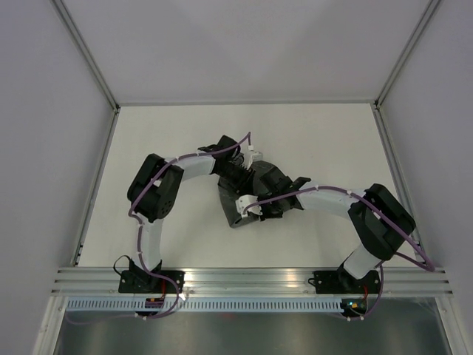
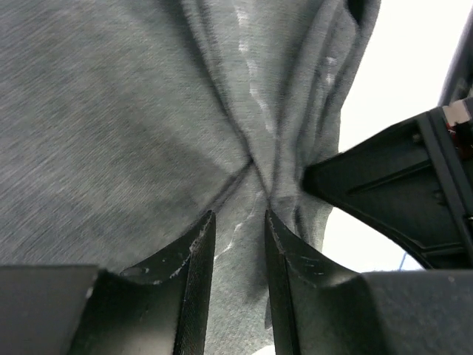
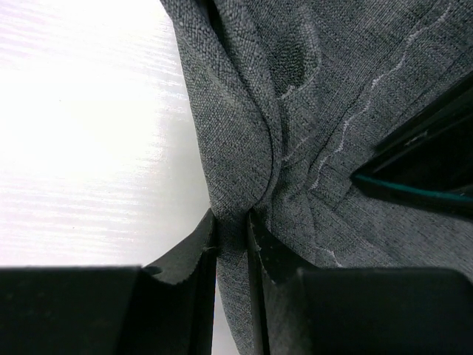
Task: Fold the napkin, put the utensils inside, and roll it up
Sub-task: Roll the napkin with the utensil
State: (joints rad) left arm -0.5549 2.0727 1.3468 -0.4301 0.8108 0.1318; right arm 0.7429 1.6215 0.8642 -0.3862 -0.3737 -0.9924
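The napkin (image 1: 235,217) is a dark grey cloth bunched in a heap at the table's middle, between both arms. In the left wrist view the napkin (image 2: 111,111) fills the frame, creased, with a pale stitched line. My left gripper (image 2: 240,214) hangs over a fold with its jaws apart, and the cloth lies loose in the gap. In the right wrist view my right gripper (image 3: 230,214) is shut on a ridge at the edge of the napkin (image 3: 332,74). From above, the left gripper (image 1: 255,171) and right gripper (image 1: 255,207) sit close together over the heap. The utensils are out of view.
The white table (image 1: 310,140) is walled on three sides by pale panels. An aluminium rail (image 1: 251,277) carrying both arm bases runs along the near edge. Purple cables run along both arms. The right gripper's black body (image 2: 399,192) shows close beside the left gripper's fingers.
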